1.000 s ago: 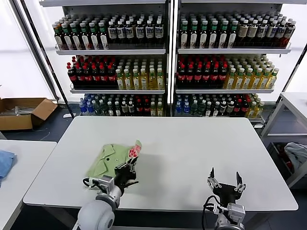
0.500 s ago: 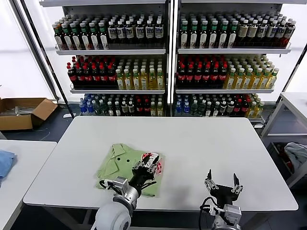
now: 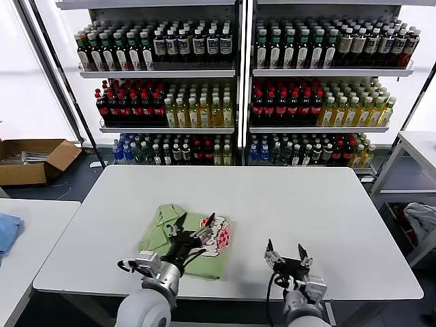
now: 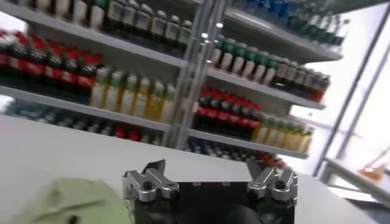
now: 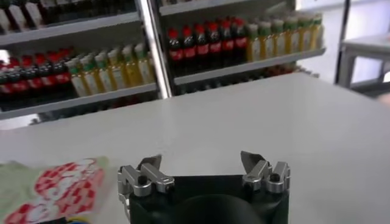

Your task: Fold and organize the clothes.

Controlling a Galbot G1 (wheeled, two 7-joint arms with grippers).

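A broad white table (image 3: pixel 286 204) with rounded corners fills the middle of the head view, matte and evenly lit, standing on a dark floor. Behind it runs a wall of white shelving (image 3: pixel 238 71) in two bays, packed in rows with bottles (image 3: pixel 163 102): dark-capped ones on top, red and yellow ones in the middle, blue, red and green mixed on the lowest shelf. On the floor to the left sits an open cardboard box (image 3: pixel 30 160), and a second white table (image 3: pixel 34 238) stands just beside the main one, carrying a blue cloth (image 3: pixel 7 231) at its edge. At far right a pale grey-white cloth (image 3: pixel 422 221) lies heaped beside another white table (image 3: pixel 417 146). The light green polo shirt (image 3: pixel 163 228) lies folded into a compact rectangle near the table's front edge, left of centre, its red-and-white print turned up on the right side. The left gripper (image 3: pixel 194 225) hovers directly over the shirt with fingers spread apart and nothing between them. The right gripper (image 3: pixel 284 251) sits low at the front edge, right of the shirt and apart from it, its fingers likewise spread and empty
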